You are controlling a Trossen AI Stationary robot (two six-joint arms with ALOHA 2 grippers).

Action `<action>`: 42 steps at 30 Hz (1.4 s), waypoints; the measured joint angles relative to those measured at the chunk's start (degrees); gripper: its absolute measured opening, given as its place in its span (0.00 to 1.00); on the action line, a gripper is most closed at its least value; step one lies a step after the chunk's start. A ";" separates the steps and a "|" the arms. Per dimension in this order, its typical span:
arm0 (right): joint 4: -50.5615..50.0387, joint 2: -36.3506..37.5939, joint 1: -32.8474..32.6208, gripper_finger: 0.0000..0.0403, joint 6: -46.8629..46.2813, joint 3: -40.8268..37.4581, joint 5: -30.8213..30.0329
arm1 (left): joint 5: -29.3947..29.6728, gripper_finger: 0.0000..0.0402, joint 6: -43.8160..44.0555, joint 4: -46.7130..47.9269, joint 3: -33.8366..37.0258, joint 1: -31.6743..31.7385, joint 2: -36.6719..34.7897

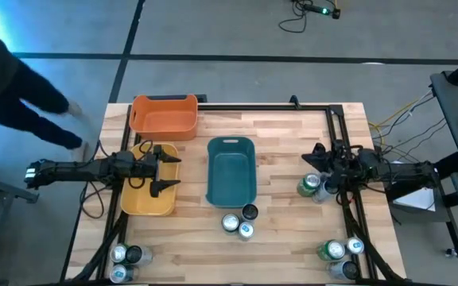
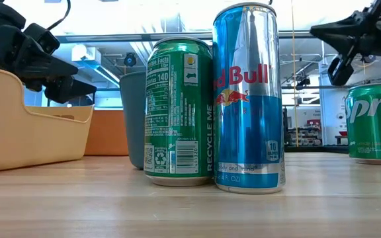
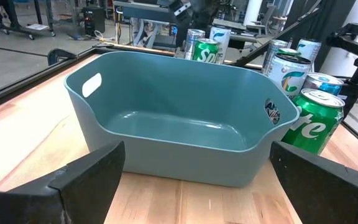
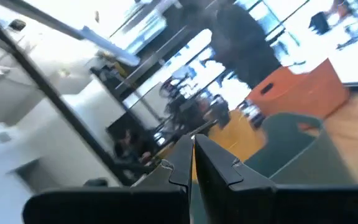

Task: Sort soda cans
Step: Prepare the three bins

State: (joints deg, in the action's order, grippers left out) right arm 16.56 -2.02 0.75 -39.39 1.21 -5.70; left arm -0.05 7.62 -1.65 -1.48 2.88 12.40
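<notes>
Soda cans stand upright on their bases in groups on the table: a green can [image 2: 177, 112] and a pale blue can [image 2: 247, 99] near the middle front [image 1: 237, 225], a group at the front left [image 1: 124, 258], another group at the front right [image 1: 340, 254], and two [image 1: 312, 187] at the right. My right gripper [image 1: 318, 163] hangs shut just above and beside those two, fingers together [image 4: 191, 163]. My left gripper [image 1: 164, 168] is open over the yellow tub [image 1: 145, 199] and faces the teal tub [image 3: 173, 118]; its fingers stand wide apart [image 3: 207, 186].
An orange tub [image 1: 164, 115] stands at the far left, and the teal tub [image 1: 230, 171] is in the middle. A dark frame rail [image 1: 253, 105] runs along the far side. A person [image 1: 14, 87] stands beyond the table's far left corner. Bare wood lies between the tubs and the right cans.
</notes>
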 joint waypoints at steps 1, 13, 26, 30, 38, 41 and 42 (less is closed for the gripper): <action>0.88 -0.05 0.01 0.03 -0.22 0.00 -0.75 | 0.02 0.96 -0.01 0.00 0.00 0.00 0.00; -16.84 -19.10 0.00 0.18 11.54 21.82 -3.52 | 0.02 0.96 -0.02 -0.02 0.00 0.02 0.02; -29.48 -65.92 0.02 0.52 0.79 56.48 -12.75 | 0.00 0.96 -0.02 -0.01 0.00 0.01 0.00; -46.56 -77.01 0.00 0.54 -11.35 68.53 -13.41 | 0.02 0.96 -0.02 0.03 0.00 0.00 0.09; -77.74 -91.10 0.02 0.54 -25.65 88.26 -12.09 | 0.02 0.96 0.00 -0.02 0.00 0.00 0.13; -78.37 -93.90 0.00 0.54 -26.63 89.83 -9.37 | 0.00 0.96 -0.01 -0.02 -0.01 0.00 0.15; -78.45 -94.54 0.00 0.54 -26.67 89.85 -8.81 | 0.00 0.96 -0.01 -0.02 0.00 0.02 0.13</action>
State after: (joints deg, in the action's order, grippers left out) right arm -61.89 -96.57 0.75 -66.06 91.07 -14.51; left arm -0.05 7.61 -1.67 -1.48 2.90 12.53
